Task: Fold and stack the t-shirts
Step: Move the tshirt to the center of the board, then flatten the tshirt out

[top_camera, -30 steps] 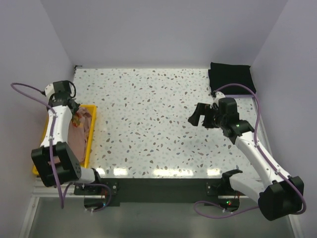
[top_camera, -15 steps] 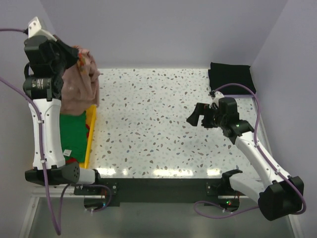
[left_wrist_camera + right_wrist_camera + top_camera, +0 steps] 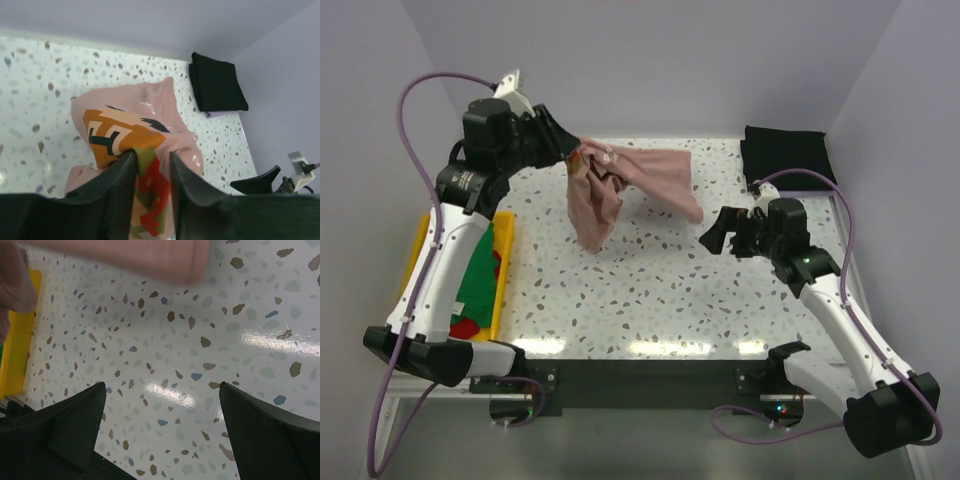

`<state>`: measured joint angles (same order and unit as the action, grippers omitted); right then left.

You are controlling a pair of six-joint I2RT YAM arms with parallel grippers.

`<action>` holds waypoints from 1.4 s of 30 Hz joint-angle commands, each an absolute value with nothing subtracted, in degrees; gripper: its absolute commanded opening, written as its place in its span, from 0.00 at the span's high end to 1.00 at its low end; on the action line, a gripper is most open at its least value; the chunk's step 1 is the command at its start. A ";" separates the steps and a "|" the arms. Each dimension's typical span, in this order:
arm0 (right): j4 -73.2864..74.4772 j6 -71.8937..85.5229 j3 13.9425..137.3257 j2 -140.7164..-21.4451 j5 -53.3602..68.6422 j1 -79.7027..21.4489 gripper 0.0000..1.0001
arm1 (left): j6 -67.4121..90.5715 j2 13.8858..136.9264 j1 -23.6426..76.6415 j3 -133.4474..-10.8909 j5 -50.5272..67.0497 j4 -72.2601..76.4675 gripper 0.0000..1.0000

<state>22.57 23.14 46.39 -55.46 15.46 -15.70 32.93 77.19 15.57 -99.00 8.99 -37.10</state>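
Note:
A pink t-shirt [image 3: 625,185] with an orange, red and green print [image 3: 142,165] hangs in the air over the back middle of the table. My left gripper [image 3: 572,158] is slightly open around its bunched cloth [image 3: 151,155], one finger [image 3: 120,175] on each side. A folded black t-shirt [image 3: 786,155] lies at the far right corner, also in the left wrist view [image 3: 216,84]. My right gripper [image 3: 718,232] hovers wide open over bare table at the right [image 3: 162,390], just right of the hanging pink hem [image 3: 150,260].
A yellow bin [image 3: 502,275] sits at the left table edge with green and red garments [image 3: 475,285] in it. White walls close in the table at the back and both sides.
The left arm lifted the pink t-shirt out of the yellow bin and swung it right, out over the table. The green garment in the bin is uncovered. The right arm barely moved.

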 commanded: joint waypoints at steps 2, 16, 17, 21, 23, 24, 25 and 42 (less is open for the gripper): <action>18.46 24.87 46.50 -56.24 14.15 -15.56 0.01 | 31.38 78.13 15.12 -87.21 10.63 -32.26 0.55; 12.30 30.93 35.69 -65.03 7.75 -15.82 0.05 | 36.38 66.98 15.21 -46.51 7.30 -24.17 0.57; 12.30 31.11 35.51 -65.47 6.86 -15.82 0.05 | 37.34 66.45 15.21 -45.02 6.69 -24.00 0.57; 10.55 32.08 34.19 -68.11 4.57 -15.91 0.06 | 39.20 63.73 15.38 -37.37 6.50 -22.33 0.57; 9.06 32.96 33.84 -70.47 4.83 -16.08 0.09 | 39.81 62.14 15.56 -34.47 7.64 -21.01 0.56; 8.53 33.22 33.75 -71.10 4.66 -16.26 0.11 | 39.90 61.62 15.90 -33.58 8.95 -20.57 0.56; 8.35 33.57 33.75 -71.89 4.22 -16.61 0.12 | 40.25 61.09 16.17 -32.97 9.66 -20.31 0.55; 4.39 36.56 34.10 -79.54 1.06 -20.21 0.37 | 40.26 64.23 27.15 -33.04 10.29 -16.44 0.41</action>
